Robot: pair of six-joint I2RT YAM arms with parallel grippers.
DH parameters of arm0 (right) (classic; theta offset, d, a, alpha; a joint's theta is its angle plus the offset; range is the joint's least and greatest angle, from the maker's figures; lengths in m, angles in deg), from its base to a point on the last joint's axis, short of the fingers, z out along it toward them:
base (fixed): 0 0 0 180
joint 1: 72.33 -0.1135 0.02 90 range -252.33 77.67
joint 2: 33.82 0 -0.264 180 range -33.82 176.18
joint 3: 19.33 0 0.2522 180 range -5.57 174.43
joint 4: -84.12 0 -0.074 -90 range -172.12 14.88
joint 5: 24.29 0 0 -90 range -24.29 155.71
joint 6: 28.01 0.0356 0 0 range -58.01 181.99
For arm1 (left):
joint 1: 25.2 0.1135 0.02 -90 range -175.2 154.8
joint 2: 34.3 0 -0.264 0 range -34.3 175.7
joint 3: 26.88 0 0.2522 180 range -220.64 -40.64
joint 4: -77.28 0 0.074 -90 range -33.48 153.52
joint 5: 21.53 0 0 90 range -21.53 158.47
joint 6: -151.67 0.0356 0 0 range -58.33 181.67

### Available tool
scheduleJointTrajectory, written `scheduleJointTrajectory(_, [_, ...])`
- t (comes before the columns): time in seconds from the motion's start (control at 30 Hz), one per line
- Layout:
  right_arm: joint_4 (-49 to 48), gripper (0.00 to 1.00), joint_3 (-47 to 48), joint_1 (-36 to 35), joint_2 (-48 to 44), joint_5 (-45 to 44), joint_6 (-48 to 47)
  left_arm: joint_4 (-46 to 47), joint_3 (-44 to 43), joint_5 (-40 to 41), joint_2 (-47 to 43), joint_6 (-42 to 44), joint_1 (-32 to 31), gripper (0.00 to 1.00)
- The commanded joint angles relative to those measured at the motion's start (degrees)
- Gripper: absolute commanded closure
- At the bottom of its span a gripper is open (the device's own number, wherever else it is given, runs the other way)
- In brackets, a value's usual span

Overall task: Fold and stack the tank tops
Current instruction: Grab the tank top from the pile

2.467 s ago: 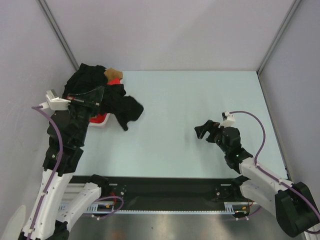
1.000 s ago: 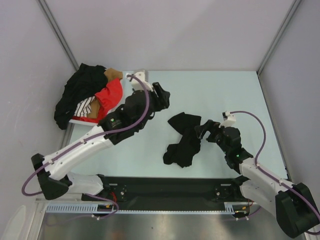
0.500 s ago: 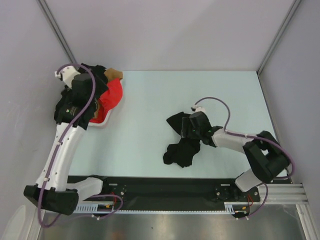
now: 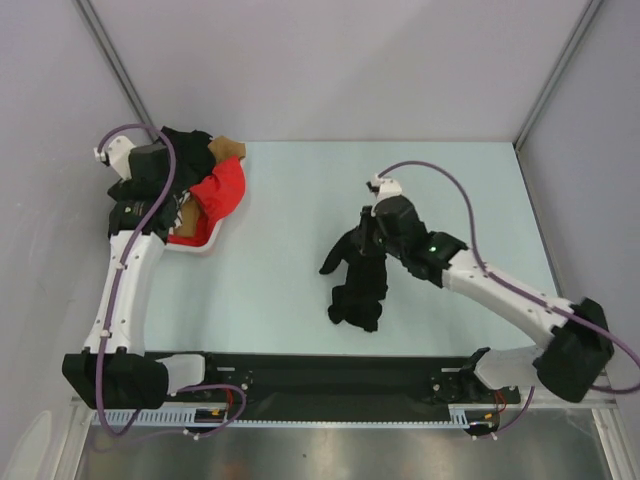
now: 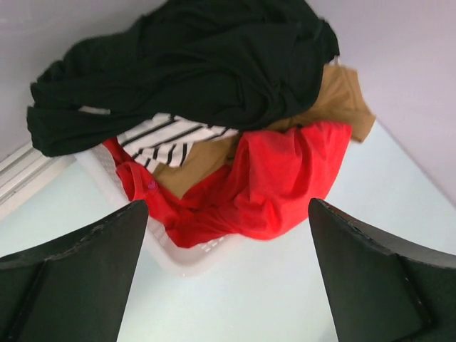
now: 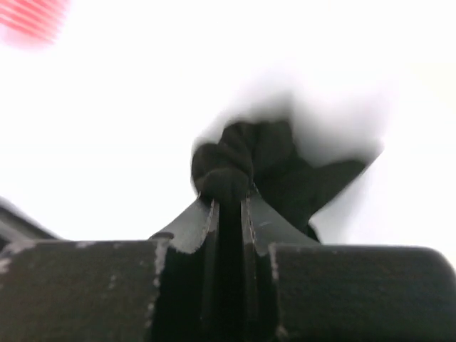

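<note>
1. Nearest the arm bases, the black tank top [image 4: 360, 290] is seen crumpled on the pale table [image 4: 300, 310], right of centre. Its lower part rests on the surface, and its upper end is drawn up into a peak.
2. That peak is pinched by the right gripper [image 6: 228, 203]. In the right wrist view the fingers [image 6: 191, 231] are closed to a narrow slit, with a wad of black cloth bunched between and above the tips.
3. Farther back, at the table's left edge, a white basket [image 4: 203, 246] is heaped with clothes. The red tank top [image 5: 278, 185] is draped over its rim on the side towards the table's middle.
4. Behind the red cloth, a striped cloth [image 5: 160, 139], a tan cloth [image 5: 342, 107] and a large black garment [image 5: 192, 64] are piled.
5. The left gripper [image 5: 226, 210] is held above this heap. Its fingers [image 5: 85, 278] are spread wide and nothing is held between them.
</note>
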Motion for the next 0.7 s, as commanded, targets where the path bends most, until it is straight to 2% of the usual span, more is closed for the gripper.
scheduleJointTrajectory(0.0, [4.53, 1.0, 8.93, -1.01, -7.42, 2.33, -2.43, 4.43, -1.29, 0.81, 0.22, 0.62, 4.56, 0.0])
scheduleJointTrajectory(0.17, [8.14, 1.0, 15.46, -2.59, -10.5, 7.59, -5.5, 3.64, -9.09, -3.33, 13.74, -1.41, 8.88, 0.0])
scheduleJointTrajectory(0.33, [7.88, 1.0, 16.87, -2.86, -14.89, 12.61, -7.35, 3.1, -18.24, -0.61, 28.05, -3.52, 9.33, 0.04])
scheduleJointTrajectory(0.5, [9.54, 1.0, 16.43, -2.86, -20.17, 15.07, -7.97, -2.94, -36.33, 2.9, 42.66, -3.96, 9.77, 0.05])
scheduleJointTrajectory(0.57, [11.38, 1.0, 16.6, -2.86, -21.92, 15.52, -8.84, -6.09, -44.65, 0.46, 51.34, -2.82, 10.64, 0.18])
scheduleJointTrajectory(0.6, [12.0, 1.0, 16.6, -2.86, -22.54, 15.34, -9.28, -7.08, -46.89, 0.01, 51.38, -3.08, 10.99, 0.27])
scheduleJointTrajectory(0.63, [12.53, 1.0, 16.6, -2.77, -23.07, 14.82, -9.72, -7.87, -48.3, -0.34, 53.3, -3.34, 11.26, 0.39])
scheduleJointTrajectory(0.67, [13.06, 1.0, 16.17, -2.77, -23.59, 13.42, -10.07, -8.05, -48.66, -0.17, 53.32, -3.78, 11.17, 0.6])
